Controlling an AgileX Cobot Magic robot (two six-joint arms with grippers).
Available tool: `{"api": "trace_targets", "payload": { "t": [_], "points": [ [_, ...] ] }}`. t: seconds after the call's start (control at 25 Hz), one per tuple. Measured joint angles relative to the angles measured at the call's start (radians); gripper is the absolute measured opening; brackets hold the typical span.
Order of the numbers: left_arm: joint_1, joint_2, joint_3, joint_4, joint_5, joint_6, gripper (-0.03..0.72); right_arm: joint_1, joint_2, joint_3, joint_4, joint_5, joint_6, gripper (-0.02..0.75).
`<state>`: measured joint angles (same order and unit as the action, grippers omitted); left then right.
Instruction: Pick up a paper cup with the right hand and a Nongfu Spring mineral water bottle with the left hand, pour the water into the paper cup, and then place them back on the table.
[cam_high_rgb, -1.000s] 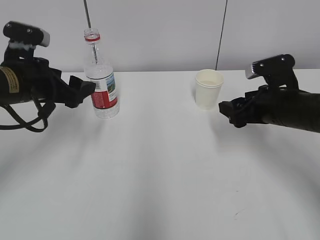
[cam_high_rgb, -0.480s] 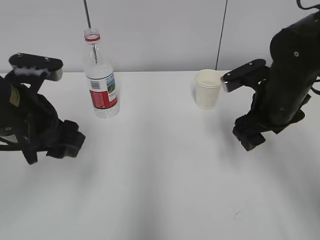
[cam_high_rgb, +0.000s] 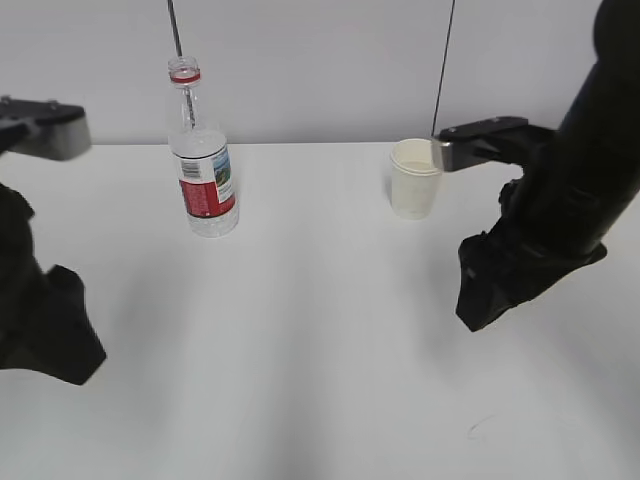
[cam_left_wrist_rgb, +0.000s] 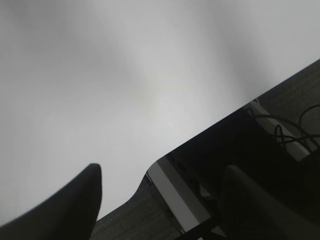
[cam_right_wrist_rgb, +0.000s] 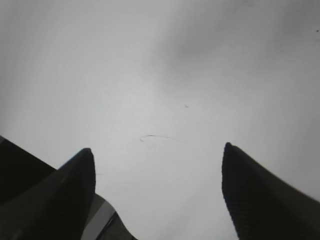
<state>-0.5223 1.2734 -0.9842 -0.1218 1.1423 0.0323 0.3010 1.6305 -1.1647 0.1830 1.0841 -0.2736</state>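
Paper cup (cam_high_rgb: 415, 179): cream-white, upright on the desk (cam_high_rgb: 320, 330), contents not discernible, just beyond the right claw (cam_right_wrist_rgb: 157, 195), which is released and empty. Nongfu Spring mineral water bottle (cam_high_rgb: 203, 160): clear, capless, red-labelled, upright, well beyond the left claw (cam_left_wrist_rgb: 160, 200), likewise released.

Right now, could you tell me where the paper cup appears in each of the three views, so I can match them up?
Exterior view: the paper cup stands upright at the back, right of centre, apart from the right gripper.
Left wrist view: not in it.
Right wrist view: not in it; only bare tabletop between the open fingertips.
Shared landmark: the white table, with its dark scuff mark in the exterior and right wrist views.
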Motion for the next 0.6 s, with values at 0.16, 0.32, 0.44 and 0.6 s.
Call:
{"api": "trace_targets", "payload": {
  "t": [0.16,0.32,0.44,0.6],
  "points": [
    [0.000,-0.171,0.000,0.036,0.006,0.002,0.449,0.000,-0.199,0.057,0.015,0.008,-0.005,0.585],
    [0.000,-0.329,0.022,0.078,0.005,0.003,0.449,0.000,-0.439,0.145,0.015,0.002,-0.005,0.584],
    [0.000,-0.443,0.074,0.083,0.004,0.004,0.448,0.000,-0.615,0.235,0.012,-0.006,-0.005,0.584],
    [0.000,-0.617,0.166,0.086,-0.037,0.004,0.448,0.000,-0.838,0.364,-0.009,-0.012,0.001,0.583]
  ]
}}
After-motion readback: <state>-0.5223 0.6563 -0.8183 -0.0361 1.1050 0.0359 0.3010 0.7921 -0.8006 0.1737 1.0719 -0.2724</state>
